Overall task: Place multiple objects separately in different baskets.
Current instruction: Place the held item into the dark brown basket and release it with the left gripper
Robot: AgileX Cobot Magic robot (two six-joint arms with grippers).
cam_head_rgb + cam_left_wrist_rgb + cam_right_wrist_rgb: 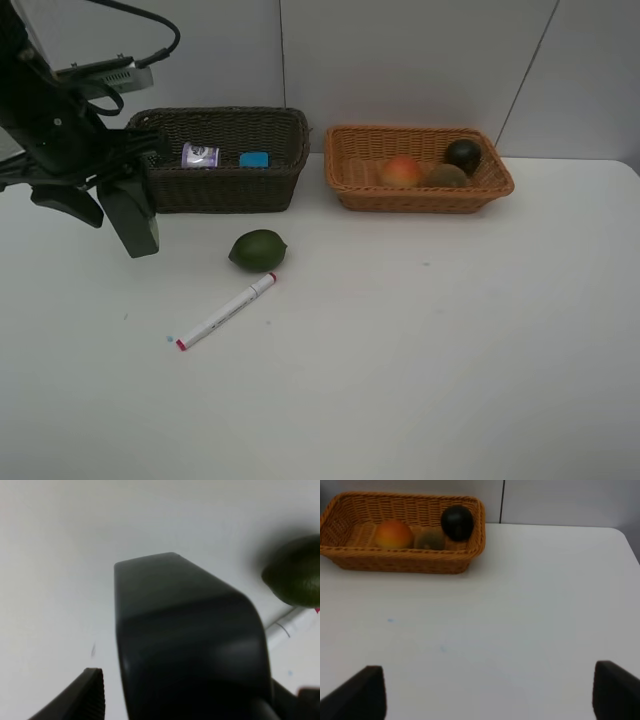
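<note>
Dark green box-shaped block: hangs above the table [450, 350], just off the near-left corner of the dark basket [220, 190]. Its long axis is close to upright, with the lower end tipped slightly right.

Left gripper [195, 690]: clamped across the block's body, jaws fairly wide.

Handling, judged: rigid, smooth, probably light. A mid-body hold suits it, though it may slip.

Lime [258, 250] and marker [226, 311]: both on the table, nearer than the dark basket. The marker runs near-left to far-right.

Right gripper [487, 669]: spread wide and empty over bare table, with the tan basket [400, 562] beyond it.
</note>
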